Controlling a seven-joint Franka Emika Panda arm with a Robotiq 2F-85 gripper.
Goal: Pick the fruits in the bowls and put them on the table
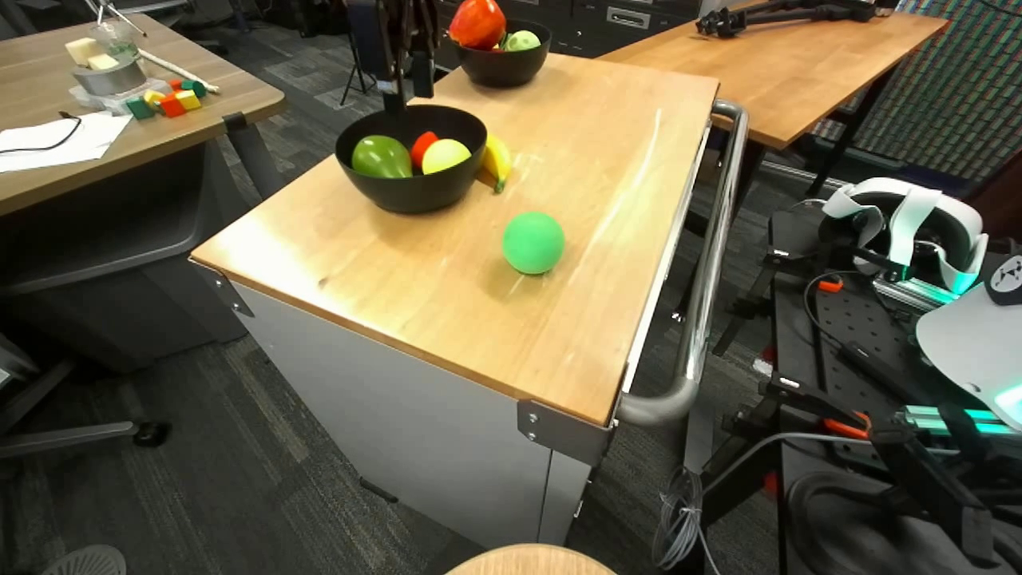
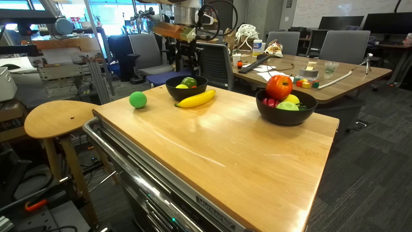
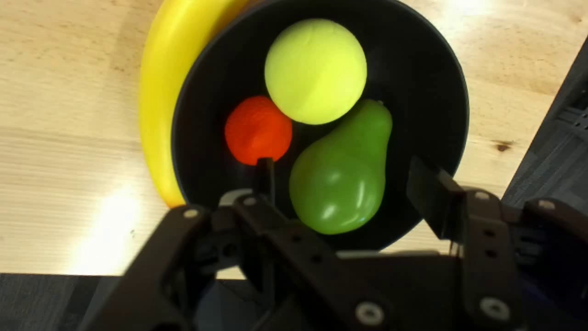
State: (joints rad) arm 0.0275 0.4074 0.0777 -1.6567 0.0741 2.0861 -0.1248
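Jaws fill the near end of the wrist view, spread apart, green pear point(image 3: 337, 186) showing between them. That pear's in a black bowl point(image 3: 427, 101) with a yellow-green ball point(image 3: 316, 71) and a smaller red-orange fruit point(image 3: 258, 130). Banana point(image 3: 161, 92) is on the table point(image 2: 199, 145) just beside it, plus a green ball point(image 2: 138, 100). Other black bowl point(image 2: 286, 119): red apple point(image 2: 279, 87) atop more fruit point(image 2: 287, 106).

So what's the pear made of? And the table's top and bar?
The pear looks like glossy plastic, maybe coated foam: it has sharp highlights. The tabletop seems varnished wood, with streaky grain. The bar looks like polished metal, with mirror-like glints.
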